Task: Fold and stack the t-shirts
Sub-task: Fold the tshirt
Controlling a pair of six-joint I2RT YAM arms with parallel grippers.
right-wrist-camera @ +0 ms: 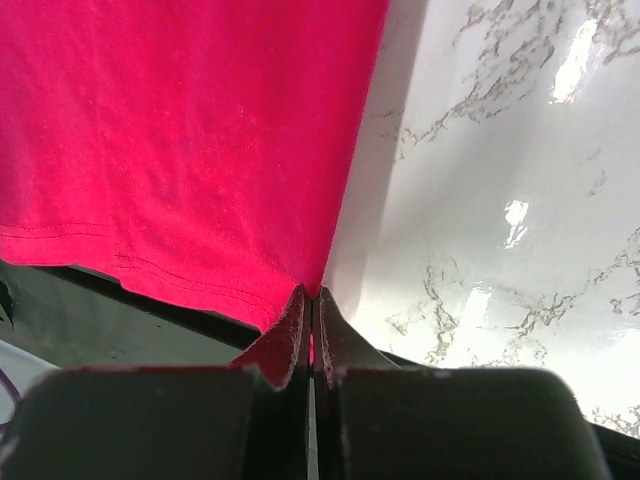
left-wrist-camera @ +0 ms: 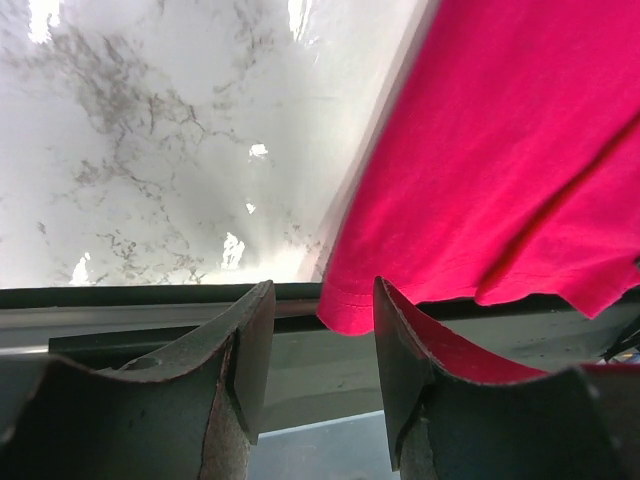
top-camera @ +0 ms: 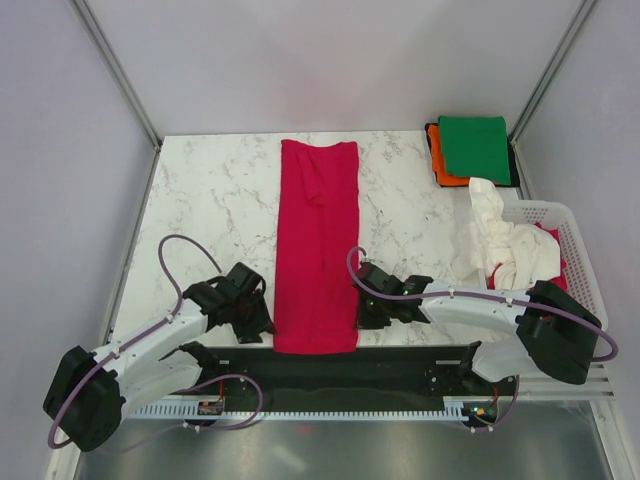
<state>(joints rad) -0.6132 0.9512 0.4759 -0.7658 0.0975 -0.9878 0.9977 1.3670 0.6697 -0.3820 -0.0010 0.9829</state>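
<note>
Table: white marbled top (top-camera: 215, 190) with pale walls (top-camera: 300, 60) on three sides.
Left claw (left-wrist-camera: 322, 300): sat at 7 o'clock, fingers spread, the shirt's near corner just above the gap.
Red shirt (top-camera: 318, 250): lay as a long strip from 12 to 6 o'clock.
Right claw (right-wrist-camera: 311, 300): was pressed together, pinching the red shirt's near right corner.
Green shirt (top-camera: 474, 148): lay folded on the orange shirt (top-camera: 443, 168) at 1 o'clock.
White shirt (top-camera: 495, 235): lay crumpled over the basket (top-camera: 575, 235) at 3 o'clock.
Hidden: red cloth (top-camera: 556, 256) in the basket was mostly covered.

Glossy white grey-veined marble table (top-camera: 220, 190) between plain pale walls (top-camera: 300, 60) with slanting aluminium corner posts (top-camera: 115, 70)
</note>
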